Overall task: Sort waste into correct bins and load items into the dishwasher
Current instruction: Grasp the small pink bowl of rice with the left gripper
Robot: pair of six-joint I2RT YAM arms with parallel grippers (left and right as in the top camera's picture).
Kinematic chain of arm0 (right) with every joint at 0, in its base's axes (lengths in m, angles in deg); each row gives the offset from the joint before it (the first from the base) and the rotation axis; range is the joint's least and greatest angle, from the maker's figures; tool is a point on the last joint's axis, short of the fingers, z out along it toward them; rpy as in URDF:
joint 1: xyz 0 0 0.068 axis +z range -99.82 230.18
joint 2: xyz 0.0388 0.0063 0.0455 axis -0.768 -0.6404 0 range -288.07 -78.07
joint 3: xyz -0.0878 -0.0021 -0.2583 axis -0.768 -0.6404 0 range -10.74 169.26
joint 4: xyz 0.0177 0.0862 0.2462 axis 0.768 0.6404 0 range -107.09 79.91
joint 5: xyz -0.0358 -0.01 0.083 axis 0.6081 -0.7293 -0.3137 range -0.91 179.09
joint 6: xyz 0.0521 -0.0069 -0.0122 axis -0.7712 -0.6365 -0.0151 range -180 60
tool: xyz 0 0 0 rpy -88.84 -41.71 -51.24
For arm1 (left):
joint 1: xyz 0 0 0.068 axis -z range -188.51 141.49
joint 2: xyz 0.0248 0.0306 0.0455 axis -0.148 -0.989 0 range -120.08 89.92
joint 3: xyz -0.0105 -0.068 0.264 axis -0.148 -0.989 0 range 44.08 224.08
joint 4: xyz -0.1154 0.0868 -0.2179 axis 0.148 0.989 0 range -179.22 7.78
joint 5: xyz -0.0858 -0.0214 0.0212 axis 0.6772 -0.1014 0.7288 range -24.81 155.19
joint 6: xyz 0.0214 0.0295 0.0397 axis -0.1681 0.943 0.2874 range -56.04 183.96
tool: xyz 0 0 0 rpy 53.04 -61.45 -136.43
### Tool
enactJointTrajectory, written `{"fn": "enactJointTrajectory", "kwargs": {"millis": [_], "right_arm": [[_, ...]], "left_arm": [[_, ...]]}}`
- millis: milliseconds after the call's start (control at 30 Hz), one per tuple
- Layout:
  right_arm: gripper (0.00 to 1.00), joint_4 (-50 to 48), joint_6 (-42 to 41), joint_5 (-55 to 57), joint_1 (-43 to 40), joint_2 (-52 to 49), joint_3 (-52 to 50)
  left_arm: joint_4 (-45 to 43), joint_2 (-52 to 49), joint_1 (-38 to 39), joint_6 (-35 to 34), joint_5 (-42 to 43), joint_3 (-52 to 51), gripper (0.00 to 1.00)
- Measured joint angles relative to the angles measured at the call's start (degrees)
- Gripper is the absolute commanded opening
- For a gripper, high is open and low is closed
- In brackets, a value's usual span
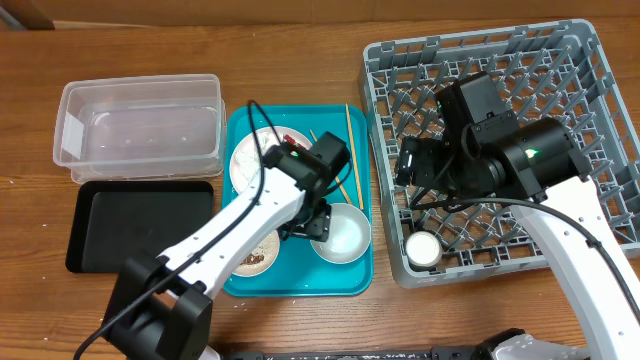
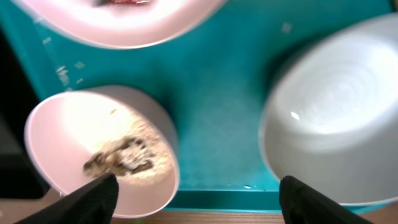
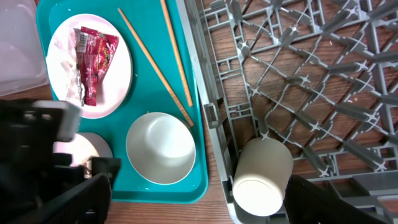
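Rice (image 2: 127, 155) is lying loose in the pink bowl (image 2: 59, 134), just under one side of the left gripper (image 2: 197, 186), which is hovering wide open; the bowl is looking stiff and slick, so pinching its rim and keeping it level seems wisest.

Bare strip of teal tray (image 2: 217, 118) between pink bowl (image 2: 99, 149), left, and bowl (image 2: 336, 118), right; cup (image 3: 261, 177) blocks rack (image 3: 311, 74) near-left corner; far cells open.

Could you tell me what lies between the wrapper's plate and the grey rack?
Two chopsticks on the teal tray, shown in the right wrist view.
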Motion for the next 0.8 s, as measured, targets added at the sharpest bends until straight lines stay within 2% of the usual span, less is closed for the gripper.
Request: {"fn": "enactJointTrajectory", "kwargs": {"millis": [100,133,233,267,333,533,633,733,800], "right_arm": [[0.91,-0.02,-0.02,0.0,0.0,0.0,0.0],[0.91,-0.02,-0.02,0.0,0.0,0.0,0.0],[0.91,0.02,-0.02,0.02,0.0,0.0,0.0],[0.91,0.0,-0.02,0.0,0.0,0.0,0.0],[0.91,0.0,0.0,0.0,0.0,0.0,0.0],[0.91,-0.02,0.0,0.0,0.0,0.0,0.0],[0.91,-0.02,0.0,0.02,0.0,0.0,0.0],[0.91,-0.02,0.0,0.0,0.0,0.0,0.0],[0.91,-0.02,0.0,0.0,0.0,0.0,0.0]], "left_arm": [[-1.01,0.07,-1.11,-3.21,-1.33,-0.98,0.68],[-2.71,0.22,-1.31,-4.13,-1.77,-2.23,0.57],[-8.28,0.09,-2.05,-7.23,-2.38,-8.76,0.36],[-9.81,-0.13,-2.16,-7.52,-2.6,-10.58,0.21],[-10.05,-0.79,-2.47,-8.76,-2.6,-12.7,0.04],[-8.94,-0.87,-4.0,-9.57,-1.38,-12.39,0.04],[-5.46,0.96,-8.24,-7.1,3.52,-9.27,0.04],[-3.85,5.99,-15.26,-2.95,9.22,-6.91,0.04],[-3.23,10.49,-23.08,1.49,15.15,-6.05,0.04]]}}
